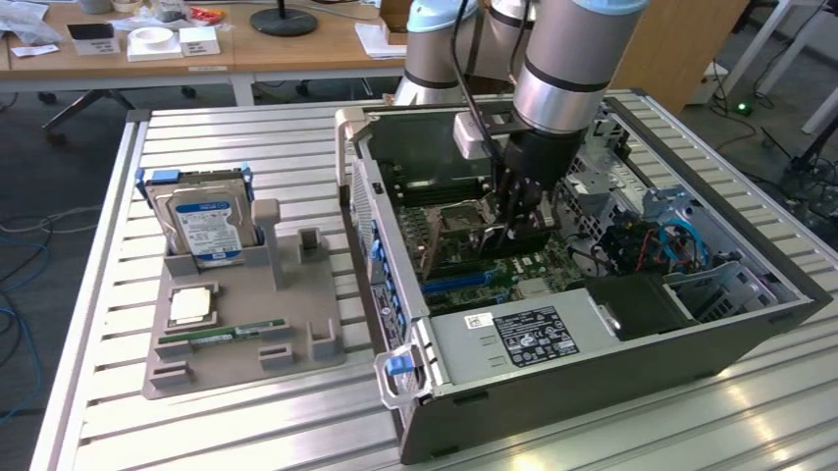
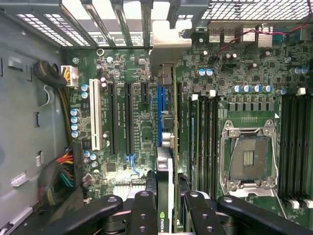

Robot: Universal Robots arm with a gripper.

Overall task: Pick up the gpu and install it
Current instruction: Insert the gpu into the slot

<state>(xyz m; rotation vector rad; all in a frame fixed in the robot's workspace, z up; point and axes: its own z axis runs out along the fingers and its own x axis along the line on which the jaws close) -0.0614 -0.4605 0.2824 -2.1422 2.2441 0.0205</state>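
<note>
Gpu [image 2: 165,181]: thin card, judged light, stiff, fragile; held edge-on over motherboard [image 2: 132,112], hand [image 2: 168,199] clenched across its upper edge, likely the safest hold.

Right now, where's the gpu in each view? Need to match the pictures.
Exterior view: the gpu hangs in the end effector inside the open case, over the motherboard, near the picture's centre.
Wrist view: the gpu is seen edge-on, clamped between the fingers, alongside the blue slot.
Shared landmark: the CPU socket.
</note>
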